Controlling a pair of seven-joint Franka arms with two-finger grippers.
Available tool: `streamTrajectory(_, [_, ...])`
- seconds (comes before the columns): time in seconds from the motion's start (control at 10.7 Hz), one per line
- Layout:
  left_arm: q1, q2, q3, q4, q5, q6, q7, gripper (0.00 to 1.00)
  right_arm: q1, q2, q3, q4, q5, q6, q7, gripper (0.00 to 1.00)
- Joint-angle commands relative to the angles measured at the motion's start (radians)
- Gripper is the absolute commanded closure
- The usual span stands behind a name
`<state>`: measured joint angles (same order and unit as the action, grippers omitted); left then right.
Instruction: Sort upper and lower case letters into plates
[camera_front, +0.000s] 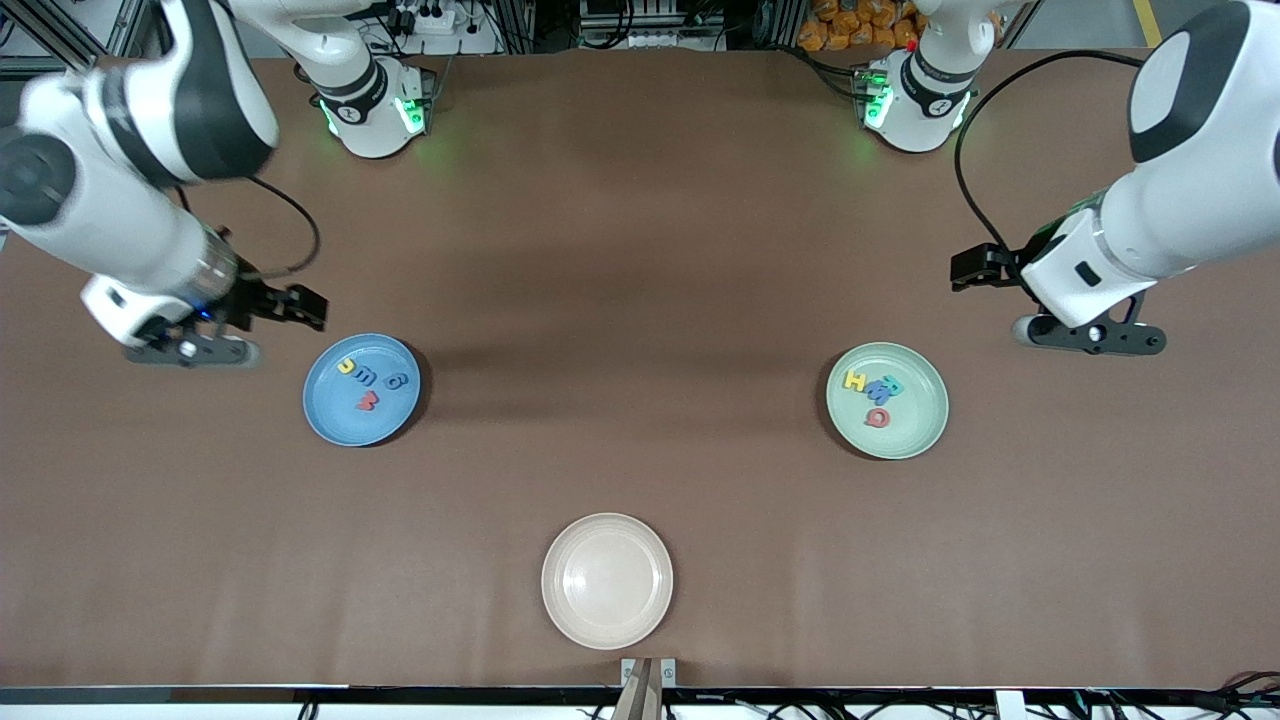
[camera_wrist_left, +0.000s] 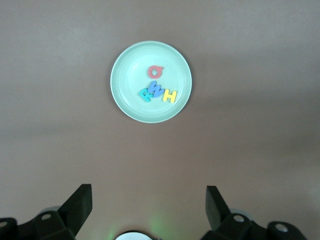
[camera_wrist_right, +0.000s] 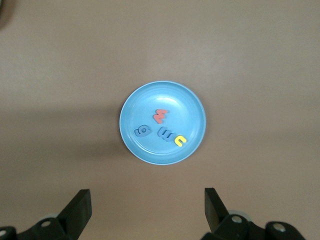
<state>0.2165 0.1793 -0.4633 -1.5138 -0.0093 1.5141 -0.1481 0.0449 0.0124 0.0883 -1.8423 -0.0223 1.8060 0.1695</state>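
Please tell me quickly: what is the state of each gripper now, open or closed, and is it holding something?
Left gripper: open, holding nothing, up beside the green plate.
Right gripper: open, holding nothing, up beside the blue plate.

At centre left of the front view, a matte blue plate (camera_front: 330, 410) carries yellow, blue and red letters (camera_front: 368, 381). At centre right, the mint green plate (camera_front: 915, 430) holds yellow, blue, teal and red ones (camera_front: 875, 393). Low in the middle, a plain cream-white plate (camera_front: 607, 580) lies on the brown table (camera_front: 640, 250).
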Motion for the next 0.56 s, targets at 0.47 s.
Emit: streamTrajectory(0.47, [0.012,0.003,0.038,0.029,0.124,0.144,0.002,0.0,-0.045,-0.005,-0.027,0.191,0.032,-0.1,-0.03,0.0])
